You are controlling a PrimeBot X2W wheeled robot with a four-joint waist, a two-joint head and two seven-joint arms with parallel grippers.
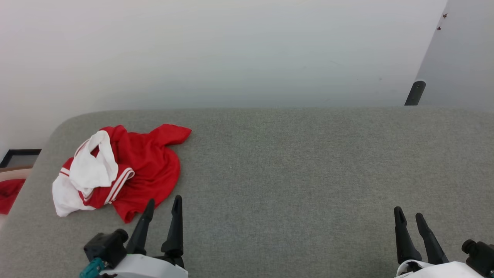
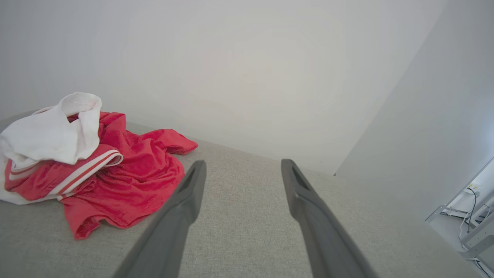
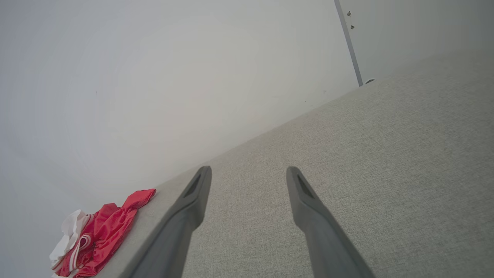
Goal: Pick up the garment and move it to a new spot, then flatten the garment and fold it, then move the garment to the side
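Observation:
The garment (image 1: pixel 146 162) lies crumpled at the left end of the grey table (image 1: pixel 301 170), bright red with white panels and striped trim. The left wrist view has the garment (image 2: pixel 127 177) at its left, and in the right wrist view the garment (image 3: pixel 100 235) sits far off at the lower left. My left gripper (image 1: pixel 163 202) stands open just in front of the garment's near edge, nothing between its fingers, and in its own wrist view the left gripper (image 2: pixel 243 166) points past the cloth's right side. My right gripper (image 1: pixel 409 216) is open at the lower right, far from the garment, over bare table (image 3: pixel 386 154).
A white wall runs behind the table. A dark post (image 1: pixel 415 92) stands at the far right behind the table edge. Off the table's left edge sits a basket rim with a red cloth (image 1: pixel 9 195) and a dark frame (image 1: pixel 19 156).

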